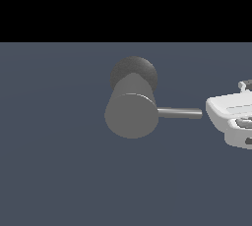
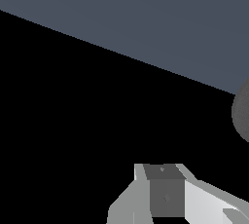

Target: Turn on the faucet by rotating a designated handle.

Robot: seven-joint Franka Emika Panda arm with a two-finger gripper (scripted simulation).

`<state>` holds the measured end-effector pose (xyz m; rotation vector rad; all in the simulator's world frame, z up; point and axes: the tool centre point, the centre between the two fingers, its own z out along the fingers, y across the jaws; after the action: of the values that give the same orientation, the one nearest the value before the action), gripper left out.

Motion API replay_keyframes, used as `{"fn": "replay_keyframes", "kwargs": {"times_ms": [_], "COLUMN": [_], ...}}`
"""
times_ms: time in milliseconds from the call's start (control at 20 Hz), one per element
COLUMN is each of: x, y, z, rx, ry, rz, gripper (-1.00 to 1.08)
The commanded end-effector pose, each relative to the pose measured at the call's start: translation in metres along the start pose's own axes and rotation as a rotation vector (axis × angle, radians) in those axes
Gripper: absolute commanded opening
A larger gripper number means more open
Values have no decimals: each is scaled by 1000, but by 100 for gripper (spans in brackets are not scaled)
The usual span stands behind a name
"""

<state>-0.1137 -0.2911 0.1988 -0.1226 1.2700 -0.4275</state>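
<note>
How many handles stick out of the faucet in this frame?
1. The handle projects from the faucet body toward the exterior view's right, its tip just short of the white tool. Any handle behind the body would be hidden.

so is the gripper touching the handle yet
No, in the exterior view the handle ends just short of the white gripper, with a thin strip of floor showing between them.

The end effector [image 1: 235, 122] is glossy white with blocky rounded casing, dark grey recesses and angular light-grey fingers [image 2: 127, 203].
</note>
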Motion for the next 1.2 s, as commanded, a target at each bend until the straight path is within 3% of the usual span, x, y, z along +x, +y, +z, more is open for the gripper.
{"fn": "replay_keyframes", "kwargs": {"times_ms": [0, 350, 900, 1150], "x": [6, 20, 47, 51], "y": [3, 3, 5, 2], "z": [0, 0, -28, -32], "rx": [-5, -11, 13, 22], "ry": [11, 38, 136, 150], "rz": [5, -2, 16, 18], "gripper": [-100, -100, -100, -100]}}
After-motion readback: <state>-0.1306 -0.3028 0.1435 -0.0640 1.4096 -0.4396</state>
